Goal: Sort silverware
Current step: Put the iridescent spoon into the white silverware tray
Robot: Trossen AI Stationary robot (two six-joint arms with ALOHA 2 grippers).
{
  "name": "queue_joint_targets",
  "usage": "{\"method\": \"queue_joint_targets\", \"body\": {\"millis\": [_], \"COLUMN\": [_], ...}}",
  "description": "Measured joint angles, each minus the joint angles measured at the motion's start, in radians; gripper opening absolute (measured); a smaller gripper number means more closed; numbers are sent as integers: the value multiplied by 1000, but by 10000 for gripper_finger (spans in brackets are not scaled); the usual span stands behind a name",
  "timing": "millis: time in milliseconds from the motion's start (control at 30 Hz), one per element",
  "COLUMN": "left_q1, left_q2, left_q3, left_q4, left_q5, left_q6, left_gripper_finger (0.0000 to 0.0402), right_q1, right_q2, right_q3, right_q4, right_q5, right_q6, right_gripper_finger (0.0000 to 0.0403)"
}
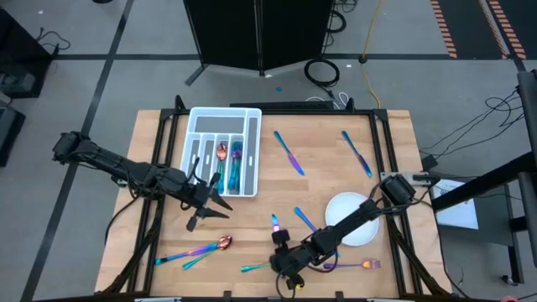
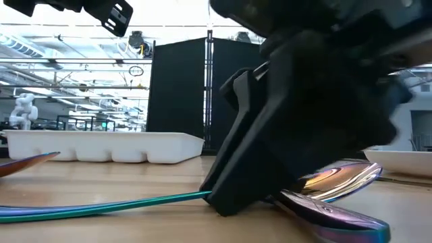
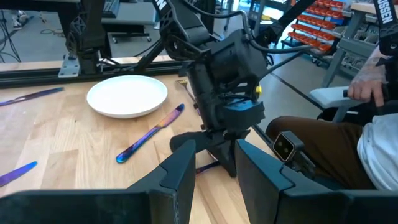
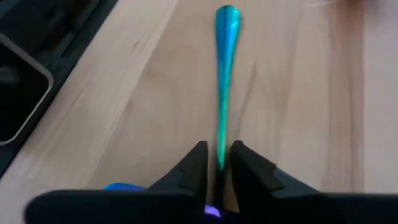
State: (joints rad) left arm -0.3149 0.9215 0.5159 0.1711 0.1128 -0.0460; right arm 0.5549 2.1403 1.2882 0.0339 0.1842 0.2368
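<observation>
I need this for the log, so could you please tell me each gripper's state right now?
Left gripper: open, empty, beside the tray.
Right gripper: closed on a teal utensil handle.

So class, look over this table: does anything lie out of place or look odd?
Yes. Several pieces of silverware lie scattered outside the tray: two knives near it, a spoon at the front edge, a fork beside the plate.

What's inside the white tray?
In the tray, a pinkish spoon and teal-blue pieces lie in the middle slots. The left gripper covers the tray's near corner, hiding that part.
</observation>
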Motion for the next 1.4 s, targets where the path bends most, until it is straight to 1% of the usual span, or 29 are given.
{"method": "queue_joint_targets", "body": {"millis": [100,167,233,367,567,700,833,900,1000,1133,1400], "left_q1": [0,0,0,0,0,-1,-2,-2,-2,-2,-2], "left_q2": [0,0,0,0,0,0,0,0,0,0,-1], "left_q3": [0,0,0,0,0,0,0,0,0,0,0], "left_q4": [0,0,0,0,0,0,0,0,0,0,-1], "left_q5": [0,0,0,0,1,1,1,1,1,1,1], "left_q6": [0,0,0,0,-2,-25,-25,-25,-26,-26,-26], "left_gripper_finger": [114,114,114,114,114,114,114,114,114,114,114], "right_q1": [-8,-12,-15,-18,-13,-5,-3,-3,-4,-4,-19], "right_q2": [0,0,1,5,4,3,3,3,3,2,2], "right_q3": [0,-1,-2,-3,-16,-93,-203,-245,-277,-278,-250], "right_q4": [0,6,26,128,271,474,775,893,1013,1104,1142], "right_q5": [1,0,3,12,107,177,273,332,374,395,395], "right_q6": [51,82,98,116,95,129,146,141,103,33,-201], "right_gripper_finger": [20,7,6,4,2,1,1,1,1,0,0]}}
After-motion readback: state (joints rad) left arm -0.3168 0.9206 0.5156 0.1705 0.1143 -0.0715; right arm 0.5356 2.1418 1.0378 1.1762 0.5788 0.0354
